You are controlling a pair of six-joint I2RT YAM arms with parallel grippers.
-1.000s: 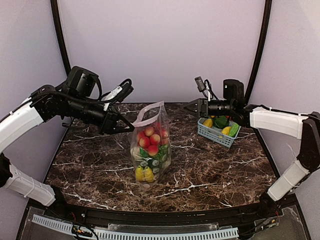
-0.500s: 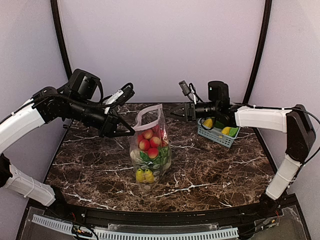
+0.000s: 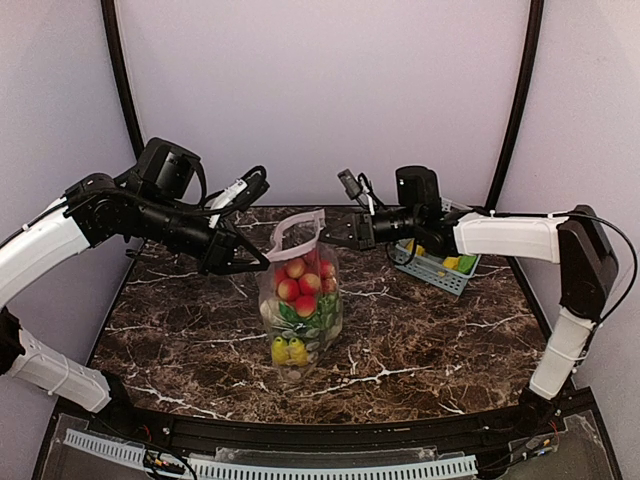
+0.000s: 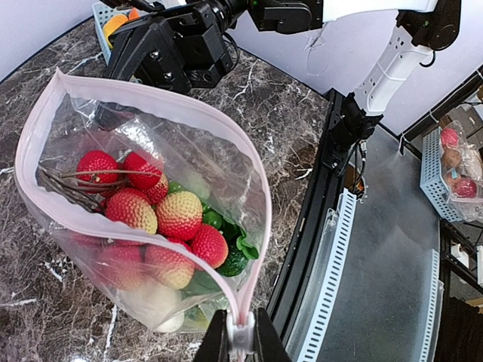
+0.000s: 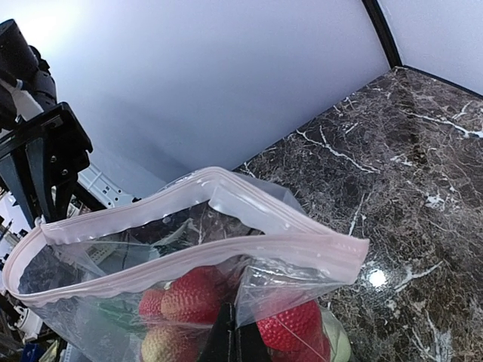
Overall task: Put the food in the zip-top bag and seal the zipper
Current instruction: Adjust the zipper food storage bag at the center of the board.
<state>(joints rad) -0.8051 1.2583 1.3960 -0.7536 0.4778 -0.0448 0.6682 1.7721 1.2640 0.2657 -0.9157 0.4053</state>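
The clear zip-top bag [image 3: 300,300] stands upright mid-table with its mouth open. Inside it lies the food: round red fruits [image 4: 177,215], green vegetables [image 4: 230,260] and two plump yellow pieces at the bottom. The pink zipper [image 4: 151,102] runs round the mouth as an open loop. My left gripper [image 4: 241,335] is shut on the zipper's white slider at the bag's left end. At the bag's right side, my right gripper [image 5: 235,339] is shut, pinching a fold of the bag wall just under the zipper [image 5: 226,253].
A blue-grey slatted basket [image 3: 440,265] with yellow and green pieces stands at the back right, under the right arm. The table's black front rail [image 4: 317,226] runs close to the bag. Off the table, a light-blue basket [image 4: 453,162] holds other items.
The right arm swung left from above the basket to the bag's right side, and its jaws closed on the bag wall. The left gripper and the bag stayed put.
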